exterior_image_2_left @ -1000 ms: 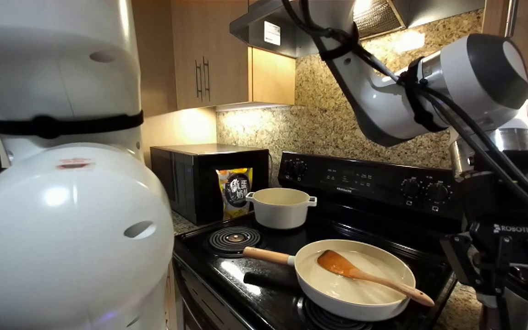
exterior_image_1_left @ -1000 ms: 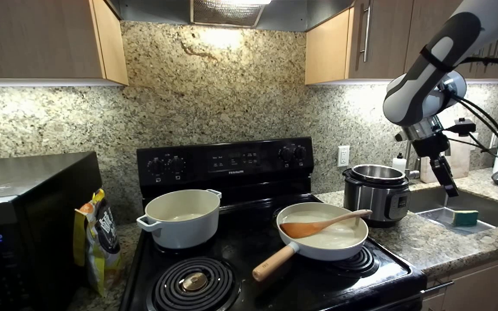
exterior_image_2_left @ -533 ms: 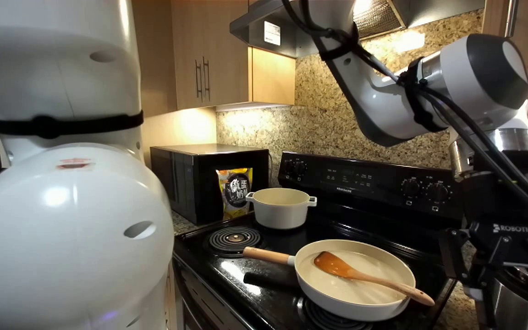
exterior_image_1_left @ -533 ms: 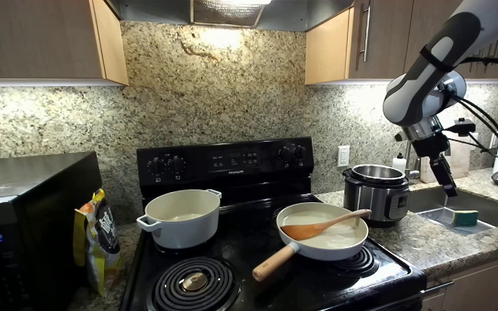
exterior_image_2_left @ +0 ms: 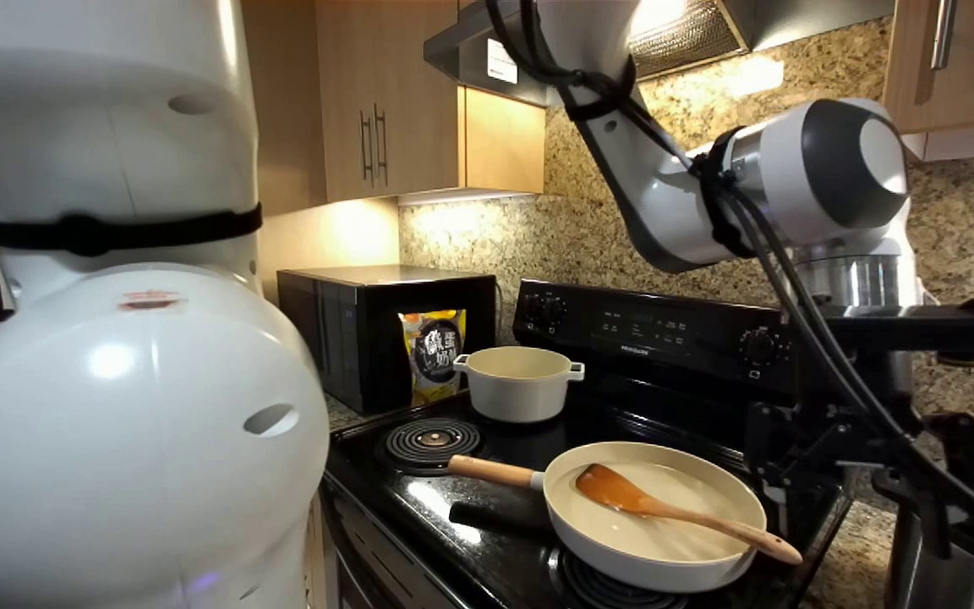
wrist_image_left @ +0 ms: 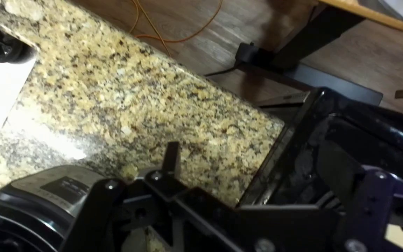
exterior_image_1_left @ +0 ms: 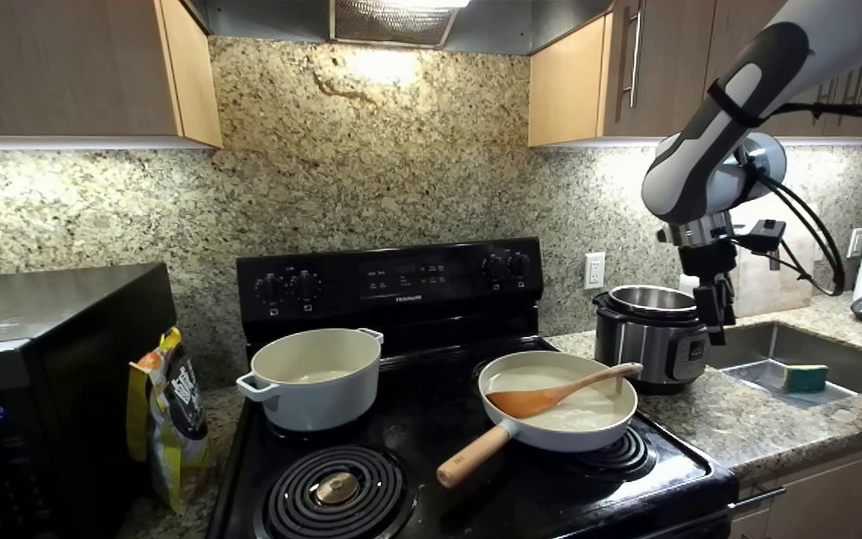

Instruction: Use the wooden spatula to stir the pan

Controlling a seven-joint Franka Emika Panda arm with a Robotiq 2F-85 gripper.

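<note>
The wooden spatula [exterior_image_1_left: 527, 403] [exterior_image_2_left: 622, 495] lies in the cream-white pan [exterior_image_1_left: 581, 439] [exterior_image_2_left: 654, 575], its orange-brown blade on the pan's inside and its handle resting across the rim, the end sticking out. Nothing holds it. My gripper [exterior_image_1_left: 715, 326] [exterior_image_2_left: 861, 524] hangs beside the pan on the handle-end side, above the counter, apart from the spatula. In the wrist view the gripper [wrist_image_left: 257, 162] has its fingers [wrist_image_left: 171, 158] spread wide with only counter and stove edge behind the gap. A sliver of cream shows at that view's lower right corner; the spatula is not visible there.
A shiny steel pressure cooker [exterior_image_1_left: 637, 348] [wrist_image_left: 61, 196] stands close by the gripper on the granite counter [wrist_image_left: 124, 105]. Beside it is a sink [exterior_image_1_left: 850, 359] with a sponge [exterior_image_1_left: 805, 378]. A deeper white pot [exterior_image_1_left: 337, 408] sits on the stove; a snack bag [exterior_image_2_left: 435, 355] leans on the microwave [exterior_image_2_left: 352, 338].
My gripper has opened wider and then moved toward the pan, coming up beside the pressure cooker. The spatula's blade has slid slightly toward the pan's handle side.
</note>
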